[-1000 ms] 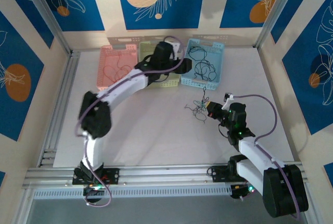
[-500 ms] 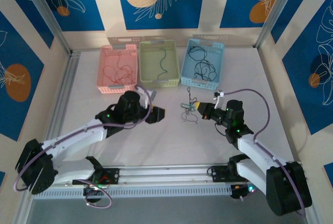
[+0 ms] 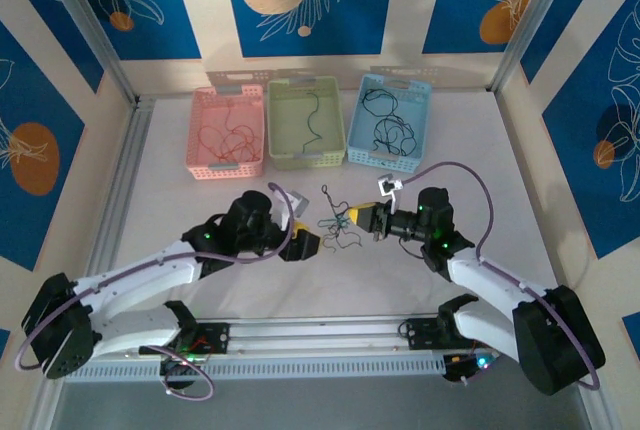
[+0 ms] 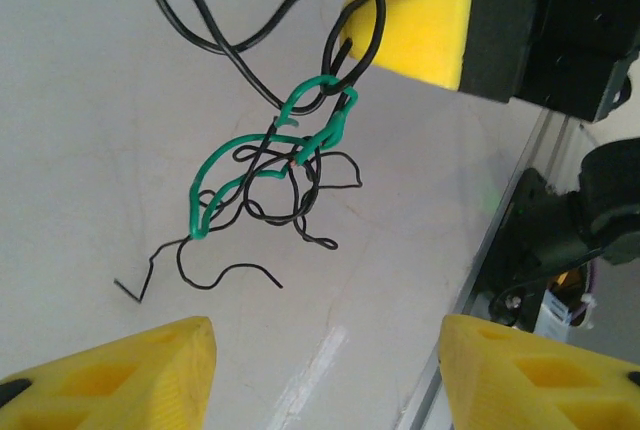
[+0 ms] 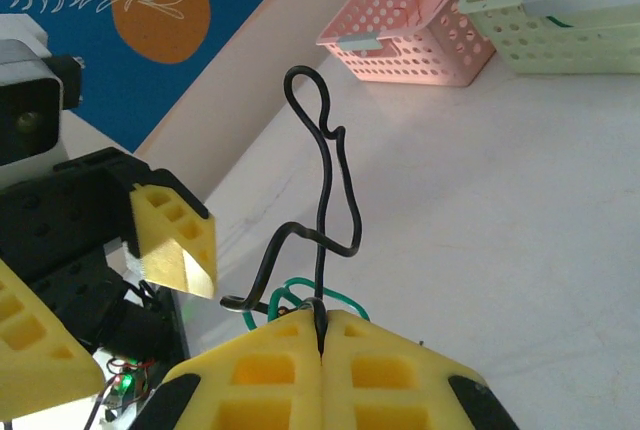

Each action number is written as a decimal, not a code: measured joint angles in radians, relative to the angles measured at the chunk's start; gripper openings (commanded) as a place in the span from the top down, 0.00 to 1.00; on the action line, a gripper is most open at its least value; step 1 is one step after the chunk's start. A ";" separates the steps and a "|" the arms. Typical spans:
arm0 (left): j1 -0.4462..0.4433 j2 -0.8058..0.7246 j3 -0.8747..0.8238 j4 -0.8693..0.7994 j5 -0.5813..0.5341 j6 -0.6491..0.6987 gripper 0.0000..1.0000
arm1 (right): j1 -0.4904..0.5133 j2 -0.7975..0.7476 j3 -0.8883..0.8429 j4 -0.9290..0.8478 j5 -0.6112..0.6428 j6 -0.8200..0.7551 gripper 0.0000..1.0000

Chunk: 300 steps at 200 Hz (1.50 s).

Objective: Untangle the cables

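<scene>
Where the two arms meet over the near middle of the table (image 3: 470, 170), the cables (image 3: 338, 225) are seen as a small clump of black and green strands, well apart from the three baskets at the far edge. The clump is pinched by the right gripper (image 3: 362, 218): in the right wrist view its yellow pads are pressed together (image 5: 322, 325) on a black strand, from which a kinked loop (image 5: 325, 200) rises upright. In the left wrist view a green wire is shown knotted among black ones (image 4: 270, 175), hanging from that grip (whether the lowest ends touch the table cannot be told). The left gripper (image 3: 305, 245) is spread wide (image 4: 325, 360) just beside the clump, with nothing held. Loose strands are kept in the pink basket (image 3: 228, 171), the green basket (image 3: 305, 162) and the blue basket (image 3: 385, 159).
</scene>
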 measured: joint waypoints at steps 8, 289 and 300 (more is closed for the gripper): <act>-0.001 0.018 0.008 -0.007 -0.004 0.017 0.37 | 0.000 0.003 0.000 0.004 -0.008 0.000 1.00; 0.067 0.210 -0.031 0.233 0.027 0.057 0.69 | 0.008 0.021 0.020 0.032 -0.075 0.000 1.00; 0.068 0.196 -0.040 0.232 0.026 0.051 0.63 | 0.009 0.021 0.020 0.032 -0.074 0.000 1.00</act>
